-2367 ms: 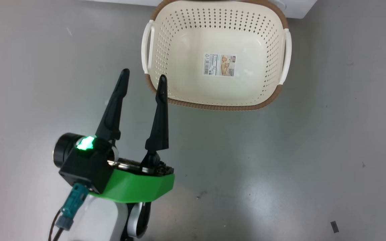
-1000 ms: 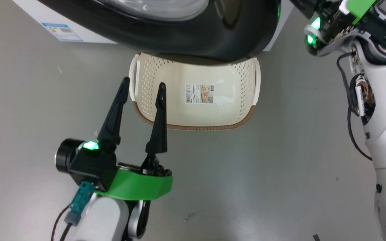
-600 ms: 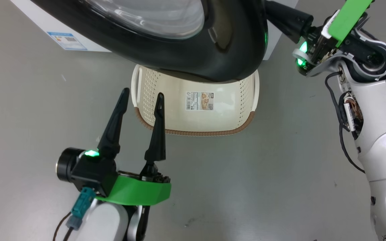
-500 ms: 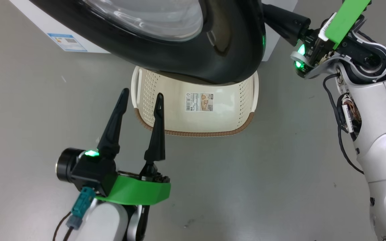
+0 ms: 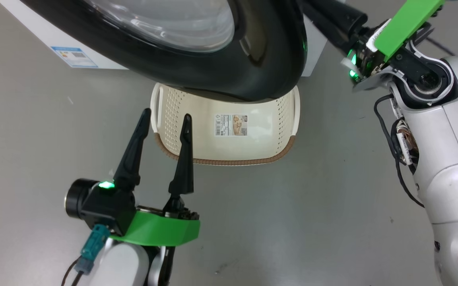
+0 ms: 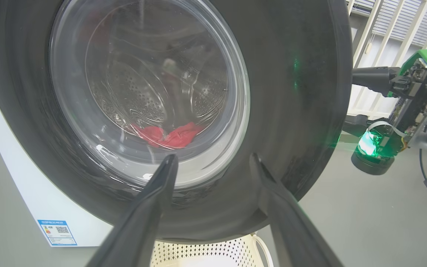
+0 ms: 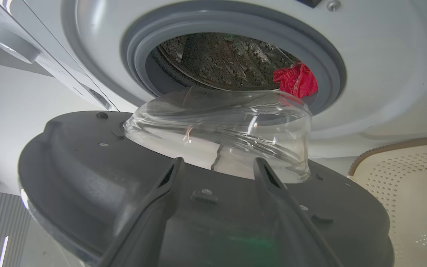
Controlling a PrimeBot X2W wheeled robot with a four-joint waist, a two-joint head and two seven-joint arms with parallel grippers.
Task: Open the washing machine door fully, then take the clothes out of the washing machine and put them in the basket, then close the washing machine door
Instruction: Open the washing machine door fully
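Observation:
The washing machine door [image 5: 229, 75], black-rimmed with a clear glass bowl, stands partly open and hangs over the cream basket [image 5: 284, 149] on the floor. My right gripper [image 5: 326, 20] reaches behind the door's right edge. In the right wrist view that gripper [image 7: 218, 163] is open, its fingers spread over the door's grey inner face [image 7: 87, 167]. Red clothes [image 7: 297, 79] lie in the steel drum of the washing machine [image 7: 365, 55]. They also show through the door glass as clothes [image 6: 169, 135]. My left gripper [image 5: 166, 116] is open and holds nothing, just left of the basket.
The white machine front with its blue label [image 5: 72, 55] stands at the upper left. Grey floor lies around the basket. My right arm's white body [image 5: 447, 167] fills the right side. White slatted blinds [image 6: 395, 26] stand behind the door.
The door has swung further out over the basket, with my right gripper at its right edge. That gripper's fingers have parted. My left gripper has kept its pose.

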